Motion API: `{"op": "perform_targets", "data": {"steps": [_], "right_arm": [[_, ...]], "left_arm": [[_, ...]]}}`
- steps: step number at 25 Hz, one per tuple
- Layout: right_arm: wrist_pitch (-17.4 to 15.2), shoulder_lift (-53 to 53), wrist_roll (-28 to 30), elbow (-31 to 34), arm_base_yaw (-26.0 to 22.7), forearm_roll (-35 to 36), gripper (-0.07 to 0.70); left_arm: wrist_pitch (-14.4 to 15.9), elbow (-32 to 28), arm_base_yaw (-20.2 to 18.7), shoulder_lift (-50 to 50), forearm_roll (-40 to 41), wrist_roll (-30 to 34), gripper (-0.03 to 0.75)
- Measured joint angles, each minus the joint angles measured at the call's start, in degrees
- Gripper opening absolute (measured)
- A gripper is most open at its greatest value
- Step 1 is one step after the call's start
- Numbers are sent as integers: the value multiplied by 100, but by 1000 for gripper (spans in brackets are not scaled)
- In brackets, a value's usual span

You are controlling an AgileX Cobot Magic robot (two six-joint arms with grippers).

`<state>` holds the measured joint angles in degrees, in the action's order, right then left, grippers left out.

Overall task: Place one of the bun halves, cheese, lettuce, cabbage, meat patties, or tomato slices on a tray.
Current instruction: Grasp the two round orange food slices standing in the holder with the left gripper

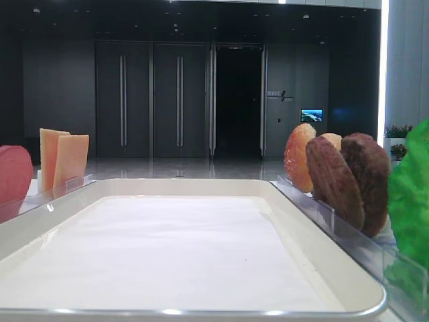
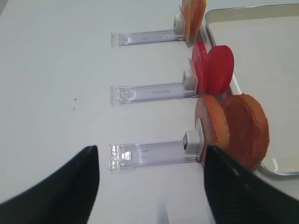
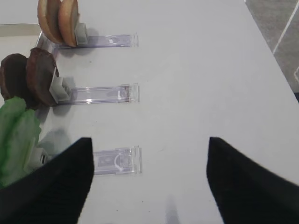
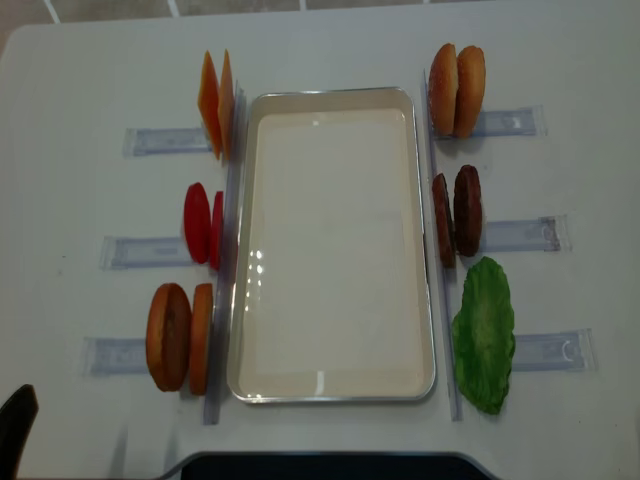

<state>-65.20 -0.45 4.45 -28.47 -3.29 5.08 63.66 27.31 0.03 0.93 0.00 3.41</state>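
Six groups of food stand on edge in clear plastic racks [image 4: 150, 140] along both long sides of the white tray [image 4: 335, 385], which sits in the middle of the bench [image 4: 90, 70] with only its paper liner inside. On the left side, going from far to near in the overhead view, are the cheese [image 4: 215, 103] slices, the tomato slices [image 4: 197, 222] and a pair of bun halves [image 4: 178, 337]. On the right side are a second pair of buns [image 4: 456, 89], the meat patties [image 4: 457, 215] and the lettuce [image 4: 484, 334], which leans toward the tray's rim (its lower edge seems to reach the rack, though the view is too coarse to be sure). Each group is just beside the tray and none lies on it. The left hand [image 2: 149, 186] hangs over the bench near the closest left rack, its dark fingers [image 2: 60, 186] spread wide apart with nothing between them. The right hand [image 3: 147, 182] hangs above the rack beside the lettuce, its fingers [image 3: 247, 186] likewise well apart and holding nothing.
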Motion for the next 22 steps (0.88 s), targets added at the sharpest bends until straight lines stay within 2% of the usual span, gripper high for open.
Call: {"op": "perform_targets", "data": {"steps": [17, 22], "right_arm": [[0, 0, -5, 0, 0, 0, 514], [0, 0, -5, 0, 0, 0, 514]], "left_arm": [[0, 0, 0, -20, 0, -55, 535], [0, 0, 0, -582, 0, -116, 535]]}}
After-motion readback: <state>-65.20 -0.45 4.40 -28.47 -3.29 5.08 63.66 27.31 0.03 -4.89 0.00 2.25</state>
